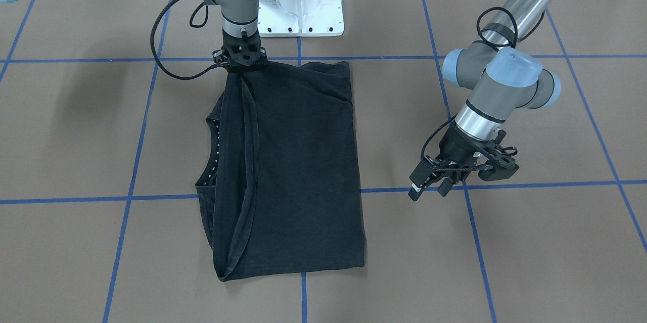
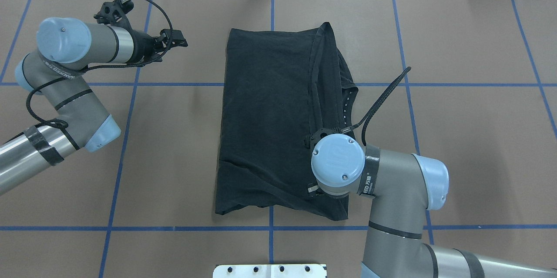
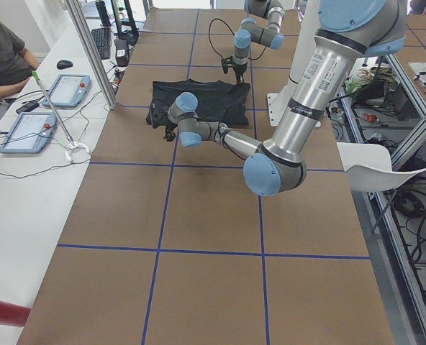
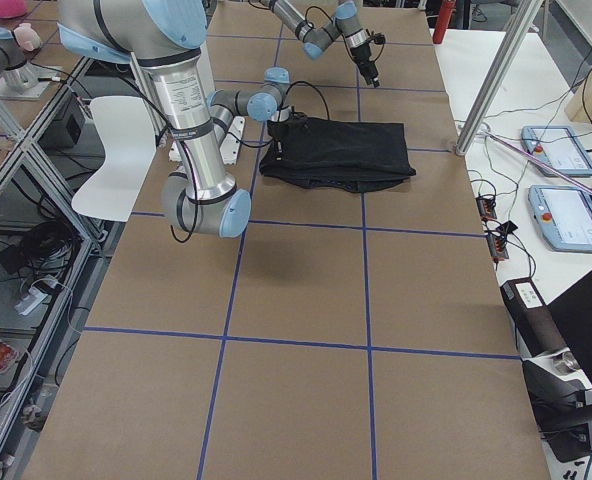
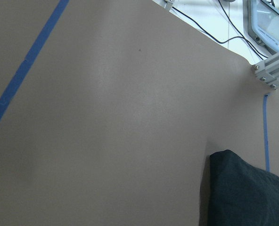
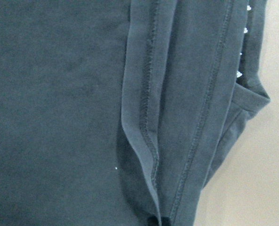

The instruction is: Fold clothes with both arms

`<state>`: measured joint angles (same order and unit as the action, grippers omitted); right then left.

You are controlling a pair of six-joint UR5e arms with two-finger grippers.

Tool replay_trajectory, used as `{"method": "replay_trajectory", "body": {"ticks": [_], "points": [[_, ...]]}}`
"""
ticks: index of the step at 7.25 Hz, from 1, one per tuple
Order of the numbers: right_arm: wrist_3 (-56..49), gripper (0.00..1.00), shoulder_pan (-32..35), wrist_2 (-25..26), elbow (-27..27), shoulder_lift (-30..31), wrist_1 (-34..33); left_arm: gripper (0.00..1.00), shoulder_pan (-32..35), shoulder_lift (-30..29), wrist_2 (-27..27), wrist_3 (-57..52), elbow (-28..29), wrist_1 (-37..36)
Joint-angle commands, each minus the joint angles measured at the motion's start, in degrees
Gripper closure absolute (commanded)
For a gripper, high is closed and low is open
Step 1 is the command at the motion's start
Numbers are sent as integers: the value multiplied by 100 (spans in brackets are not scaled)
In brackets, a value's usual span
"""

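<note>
Beneath the right hand (image 1: 244, 66), which is clamped on a bunched bit of fabric, the black T-shirt (image 1: 303, 161) lies on the tabletop (image 1: 76, 136) as a long, roughly rectangular slab of matte knit, folded lengthwise. From the pinch a stitched hem (image 6: 146, 117) runs away from the hand as a raised ridge toward the shirt's far corner. On the right wrist camera I can make out its rows of stitching and its slightly paler edge. Outward of that ridge the neckline (image 1: 212, 151) gapes in a curve, with small white specks along its inner band. The left hand (image 1: 428, 191) hangs apart from the cloth, off the shirt's opposite long edge, its two black fingers (image 1: 415, 189) spread with nothing between them. Under it I see only smooth brown tabletop, matte like paper, crossed by blue tape lines (image 1: 556, 184). Behind the right hand stands a glossy white pedestal (image 1: 301, 4).
</note>
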<state>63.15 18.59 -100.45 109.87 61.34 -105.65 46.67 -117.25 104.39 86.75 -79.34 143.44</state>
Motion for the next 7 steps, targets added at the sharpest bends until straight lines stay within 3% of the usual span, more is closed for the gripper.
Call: {"method": "replay_trajectory", "body": {"ticks": [1,4,5,6,7], "points": [[954,100,-65,-36,174,420,-45,0,-9,0,-15,114,-12,0],[1217,98,-250,-45,228,361,-44,0,-9,0,-15,114,-3,0],[1209,65,-198,-149,341,387,-44,0,-9,0,-15,114,-3,0],[1209,1,-171,-168,342,405,-44,0,-9,0,-15,114,6,0],[1148,0,-67,-194,342,388,-44,0,-9,0,-15,114,6,0]]}}
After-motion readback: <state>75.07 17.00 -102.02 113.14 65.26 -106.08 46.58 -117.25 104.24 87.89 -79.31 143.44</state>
